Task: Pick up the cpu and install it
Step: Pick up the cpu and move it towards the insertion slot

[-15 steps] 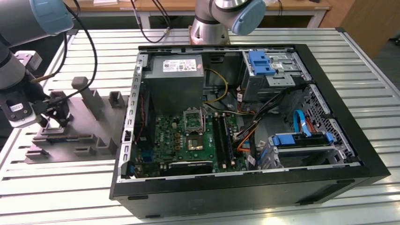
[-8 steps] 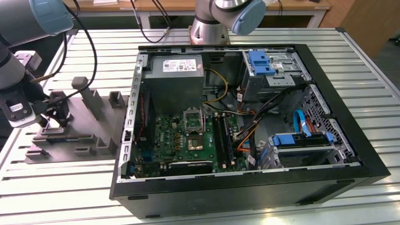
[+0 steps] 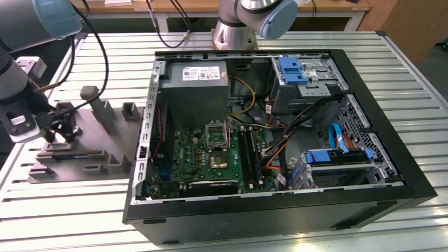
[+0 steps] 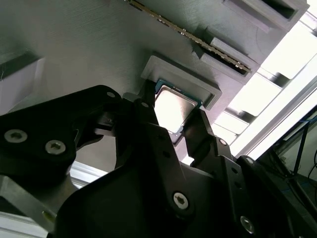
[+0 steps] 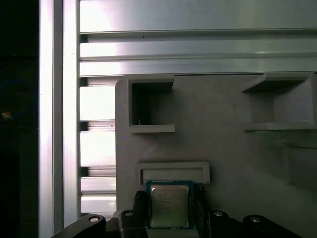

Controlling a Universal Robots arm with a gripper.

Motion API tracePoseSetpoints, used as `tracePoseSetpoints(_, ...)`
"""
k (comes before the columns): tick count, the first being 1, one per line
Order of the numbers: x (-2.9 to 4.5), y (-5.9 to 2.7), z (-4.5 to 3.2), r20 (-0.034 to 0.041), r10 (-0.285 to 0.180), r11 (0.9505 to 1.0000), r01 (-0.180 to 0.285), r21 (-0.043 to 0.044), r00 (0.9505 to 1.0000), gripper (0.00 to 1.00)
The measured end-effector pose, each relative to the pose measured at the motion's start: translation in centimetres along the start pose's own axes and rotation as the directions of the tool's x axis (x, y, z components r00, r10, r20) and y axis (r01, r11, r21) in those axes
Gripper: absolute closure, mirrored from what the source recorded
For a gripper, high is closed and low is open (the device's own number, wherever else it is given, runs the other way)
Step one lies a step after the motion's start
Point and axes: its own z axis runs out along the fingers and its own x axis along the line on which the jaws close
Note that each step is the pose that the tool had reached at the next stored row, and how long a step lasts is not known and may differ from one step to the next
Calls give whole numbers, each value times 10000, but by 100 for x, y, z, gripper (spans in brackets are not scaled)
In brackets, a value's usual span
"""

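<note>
My end effector (image 4: 172, 111) is pinching the cpu (image 5: 169, 206) by opposite edges. The chip is lying recessed in the grey tray (image 5: 223, 163).

cpu (image 5: 169, 206): pale silvery-grey top, thin blue-green rim | gripper (image 4: 172, 111): matte black | tray (image 5: 228, 148): plain mid grey | table (image 3: 413, 100): silvery metal, ribbed in long slats | computer case (image 3: 280, 218): black | motherboard (image 3: 203, 155): green | drive brackets (image 3: 292, 70): bright blue | arm (image 3: 52, 18): grey, pale blue caps
</note>
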Motion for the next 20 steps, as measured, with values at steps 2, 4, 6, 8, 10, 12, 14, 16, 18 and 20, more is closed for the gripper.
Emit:
tracePoseSetpoints(2, 0, 0, -8, -1, 0, 10000, 0, 1, 10000, 52)
tracePoseSetpoints(4, 0, 1, -20, -1, 0, 10000, 0, 1, 10000, 52)
tracePoseSetpoints(6, 0, 2, -34, 0, 0, 10000, 0, 0, 10000, 52)
tracePoseSetpoints(8, 0, 2, -39, 1, 0, 10000, 0, -1, 10000, 52)
tracePoseSetpoints(10, 0, 2, -48, 0, 0, 10000, 0, 0, 10000, 52)
tracePoseSetpoints(12, 0, 2, -49, 0, 0, 10000, 0, 0, 10000, 52)
tracePoseSetpoints(14, 0, 3, -55, -3, 0, 10000, 0, 2, 10000, 52)
tracePoseSetpoints(16, 0, 3, -56, 0, 0, 10000, 0, 0, 10000, 52)
tracePoseSetpoints(18, 0, 3, -57, 0, 0, 10000, 0, 0, 10000, 52)
tracePoseSetpoints(20, 0, 3, -57, 0, 0, 10000, 0, 0, 10000, 52)
